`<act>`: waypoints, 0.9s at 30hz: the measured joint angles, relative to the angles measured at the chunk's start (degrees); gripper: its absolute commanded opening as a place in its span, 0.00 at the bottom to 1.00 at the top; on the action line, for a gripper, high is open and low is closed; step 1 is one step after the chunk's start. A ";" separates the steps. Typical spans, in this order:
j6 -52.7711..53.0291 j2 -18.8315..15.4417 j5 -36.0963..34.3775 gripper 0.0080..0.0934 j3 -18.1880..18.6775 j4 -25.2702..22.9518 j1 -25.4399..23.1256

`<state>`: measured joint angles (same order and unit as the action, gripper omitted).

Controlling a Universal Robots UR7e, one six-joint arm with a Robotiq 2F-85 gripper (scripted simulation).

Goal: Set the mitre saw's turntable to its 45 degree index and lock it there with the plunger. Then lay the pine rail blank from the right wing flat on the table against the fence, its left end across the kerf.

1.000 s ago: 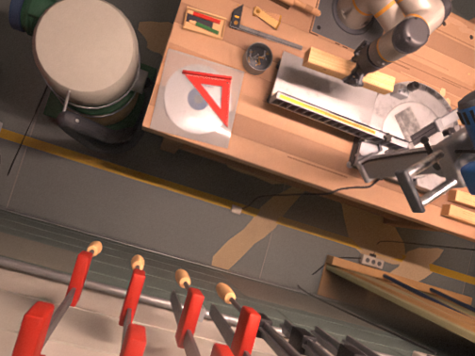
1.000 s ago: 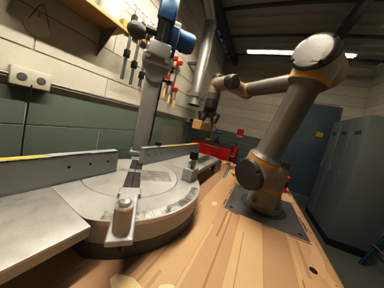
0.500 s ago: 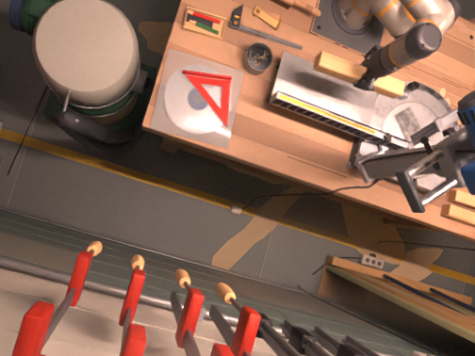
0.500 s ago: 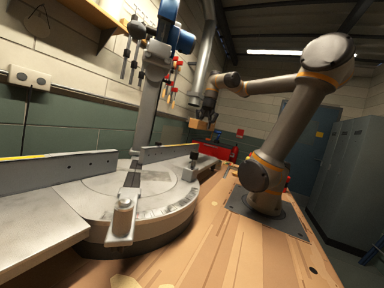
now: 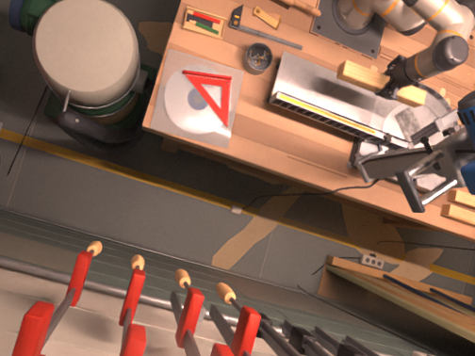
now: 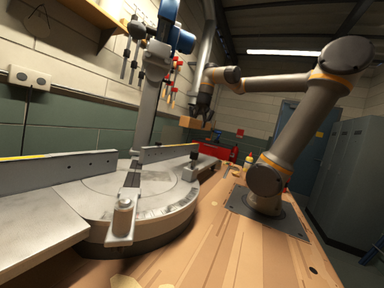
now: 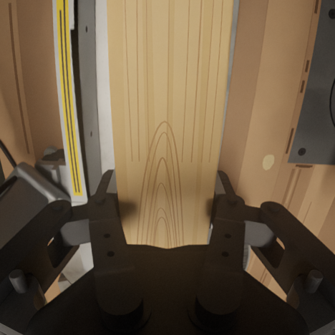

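The pine rail blank (image 7: 168, 118) is a pale flat board with arched grain, and it hangs level in the air (image 6: 194, 122) above the saw's right wing (image 5: 325, 96), running along the fence. The fence (image 6: 59, 167) is a grey bar with a yellow top strip (image 7: 68, 100). The round turntable (image 6: 139, 189) lies below and to the side, with its kerf slot (image 6: 132, 176) and a knurled plunger knob (image 6: 121, 217) on the front arm. The blue saw head (image 6: 173, 34) is raised. My gripper (image 7: 167, 214) is closed across the width of the blank and holds it.
A small metal tin (image 5: 257, 58) sits on the bench beside the wing. A red set square (image 5: 212, 94) lies on a grey mat further along. A steel square (image 5: 264, 29) and pencil tray (image 5: 203, 21) lie near the far edge. More timber (image 5: 459, 205) sits by the saw.
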<state>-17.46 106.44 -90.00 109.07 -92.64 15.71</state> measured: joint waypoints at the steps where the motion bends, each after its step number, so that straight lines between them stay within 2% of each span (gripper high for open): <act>1: 1.03 -0.06 0.00 0.00 -0.04 -0.02 -0.97; 16: 16.38 -2.81 0.00 0.00 -2.01 -0.79 -15.44; 27: 24.64 -5.69 0.00 0.00 -4.23 -1.45 -23.21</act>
<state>7.18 100.74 -90.00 104.84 -94.09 -7.50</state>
